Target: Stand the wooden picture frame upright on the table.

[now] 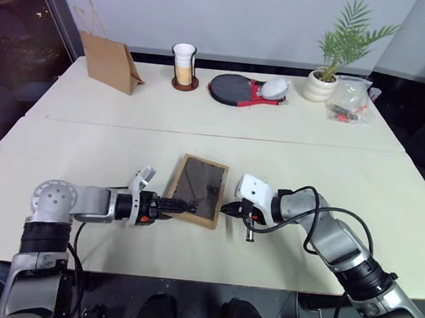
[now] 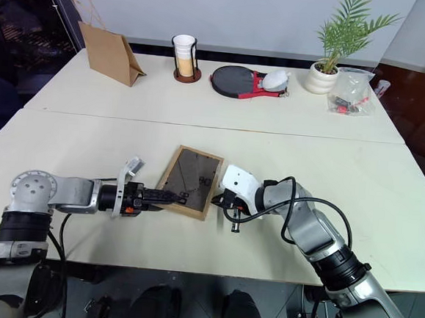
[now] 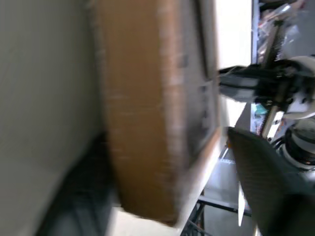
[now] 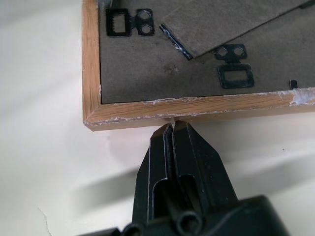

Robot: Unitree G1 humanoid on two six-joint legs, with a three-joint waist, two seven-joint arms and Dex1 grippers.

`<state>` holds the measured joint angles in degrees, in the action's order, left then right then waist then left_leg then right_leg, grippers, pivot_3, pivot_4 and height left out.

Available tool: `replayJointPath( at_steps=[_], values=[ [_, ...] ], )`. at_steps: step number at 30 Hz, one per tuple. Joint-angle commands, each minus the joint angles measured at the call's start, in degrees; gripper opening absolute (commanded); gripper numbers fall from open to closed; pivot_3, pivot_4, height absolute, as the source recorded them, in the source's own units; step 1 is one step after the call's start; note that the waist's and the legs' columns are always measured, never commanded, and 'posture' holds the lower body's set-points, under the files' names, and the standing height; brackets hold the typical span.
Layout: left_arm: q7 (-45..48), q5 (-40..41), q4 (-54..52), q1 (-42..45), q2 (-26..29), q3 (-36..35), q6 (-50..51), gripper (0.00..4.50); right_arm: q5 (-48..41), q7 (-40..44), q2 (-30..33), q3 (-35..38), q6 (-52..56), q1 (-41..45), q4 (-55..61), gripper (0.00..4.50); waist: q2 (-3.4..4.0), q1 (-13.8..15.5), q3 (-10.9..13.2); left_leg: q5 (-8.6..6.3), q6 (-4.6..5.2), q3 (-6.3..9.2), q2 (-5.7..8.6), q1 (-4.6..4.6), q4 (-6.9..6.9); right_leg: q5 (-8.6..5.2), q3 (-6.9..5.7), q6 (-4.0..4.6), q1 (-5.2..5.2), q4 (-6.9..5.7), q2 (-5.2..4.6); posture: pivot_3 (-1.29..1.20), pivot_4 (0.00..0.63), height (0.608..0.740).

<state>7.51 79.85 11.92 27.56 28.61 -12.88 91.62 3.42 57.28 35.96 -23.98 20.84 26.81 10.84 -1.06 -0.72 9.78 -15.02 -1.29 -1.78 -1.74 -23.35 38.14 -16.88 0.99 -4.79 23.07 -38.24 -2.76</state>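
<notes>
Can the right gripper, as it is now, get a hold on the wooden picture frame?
Probably not yet. The right gripper is shut, its tips against the outer edge of the wooden picture frame, which is propped back-up, partly off the table. Nothing blocks the way, but it would have to open first.

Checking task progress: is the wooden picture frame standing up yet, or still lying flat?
Neither, it is tilted. The wooden picture frame is propped partly off the table, its dark back panel facing up.

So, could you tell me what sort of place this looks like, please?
Probably an office or lab room set up for testing: a big pale table carrying assorted props, like a potted plant, a paper bag and a table tennis paddle.
</notes>
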Motion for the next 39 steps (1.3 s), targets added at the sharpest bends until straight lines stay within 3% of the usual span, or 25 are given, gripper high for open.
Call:
replayJointPath(
  at_steps=[1, 2, 6, 11, 14, 18, 27, 28, 32, 39],
  values=[
    [0.9, -0.4, 0.0, -0.1, -0.1, -0.5, 0.9, 1.32, -0.6, 0.4, 0.8, 1.4, 0.0, -0.5, 3.3, 0.00, -0.03, 0.1, 0.0, 0.00, 0.00, 0.01, 0.00, 0.00, 0.00, 0.00, -0.03, 0.00, -0.01, 0.00, 0.02, 0.00, 0.150, 0.740],
    [1.4, -0.3, 0.1, -0.2, -0.1, -0.9, 0.9, 1.07, -0.8, 0.6, 1.2, 1.8, 0.3, -0.8, 3.8, 0.00, -0.03, 0.0, 0.0, 0.00, 0.00, 0.01, 0.00, 0.01, 0.00, 0.00, -0.03, 0.00, -0.03, 0.00, 0.01, 0.00, 0.150, 0.740],
    [5.8, 1.4, -1.7, -1.0, -0.2, -3.2, 0.0, 1.07, -3.8, 1.8, 5.5, 7.1, 3.4, -3.5, 9.3, 0.00, -0.03, 0.0, 0.0, 0.00, 0.00, 0.01, 0.02, 0.01, 0.00, 0.00, -0.03, 0.00, -0.03, 0.00, 0.01, 0.00, 0.150, 0.740],
    [12.8, 1.7, -8.3, -1.1, 0.1, -3.8, -4.0, 1.07, -17.2, 4.3, 10.5, 23.1, 14.5, -5.5, 15.3, 0.00, -0.05, 0.1, 0.0, 0.00, 0.00, 0.04, 0.00, -0.06, -0.03, 0.00, -0.04, 0.01, 0.02, 0.05, -0.05, 0.00, 0.150, 0.740],
    [15.9, 2.1, -10.0, -1.3, -0.4, -4.2, -6.4, 1.07, -28.9, 2.8, 9.4, 32.9, 27.2, -1.2, 14.4, 0.00, -0.04, -0.1, 0.0, 0.00, -0.01, 0.03, 0.00, -0.01, -0.03, 0.00, -0.03, 0.03, -0.05, 0.08, -0.11, 0.00, 0.150, 0.740],
    [20.6, 1.7, -11.2, -2.7, 0.1, -3.4, -7.6, 1.07, -36.8, -2.1, 6.9, 36.3, 39.1, 5.7, 11.7, 0.00, -0.04, -0.5, 0.0, -0.01, -0.01, 0.02, -0.05, 0.05, -0.15, 0.04, -0.03, 0.13, -0.02, 0.08, -0.11, 0.00, 0.150, 0.740],
    [32.5, -5.9, -12.5, -7.7, 2.7, 0.6, -13.1, 1.07, -43.8, -10.1, 1.3, 34.0, 47.8, 14.9, 9.5, 4.24, -0.03, 0.1, 0.0, -0.01, 0.01, -0.05, -0.01, -0.13, -0.23, 0.03, 0.00, 0.15, 0.17, 0.22, -0.16, 0.00, 0.150, 0.740],
    [33.0, -6.5, -12.7, -7.9, 2.6, 1.0, -13.6, 1.07, -44.4, -11.2, -0.2, 32.7, 48.4, 15.6, 10.0, 4.44, -0.03, 0.0, 0.0, -0.02, 0.02, -0.05, 0.00, -0.15, -0.23, 0.03, -0.01, 0.16, 0.17, 0.23, -0.17, 0.00, 0.150, 0.740],
    [33.7, -7.9, -13.2, -7.9, 1.8, 1.6, -14.3, 1.07, -45.4, -15.2, -5.8, 28.8, 50.7, 18.5, 9.2, 4.44, -0.03, -0.3, 0.0, -0.02, 0.03, -0.06, -0.03, -0.14, -0.23, 0.04, 0.00, 0.14, 0.22, 0.18, -0.17, 0.00, 0.150, 0.740],
    [34.1, -9.0, -13.7, -8.0, 1.2, 1.8, -14.8, 1.07, -44.1, -16.5, -8.9, 22.8, 48.6, 20.2, 6.5, 4.44, -0.03, -0.1, 0.0, -0.03, 0.04, -0.06, -0.03, -0.17, -0.24, 0.04, 0.00, 0.13, 0.25, 0.19, -0.18, 0.00, 0.150, 0.740]
  ],
)
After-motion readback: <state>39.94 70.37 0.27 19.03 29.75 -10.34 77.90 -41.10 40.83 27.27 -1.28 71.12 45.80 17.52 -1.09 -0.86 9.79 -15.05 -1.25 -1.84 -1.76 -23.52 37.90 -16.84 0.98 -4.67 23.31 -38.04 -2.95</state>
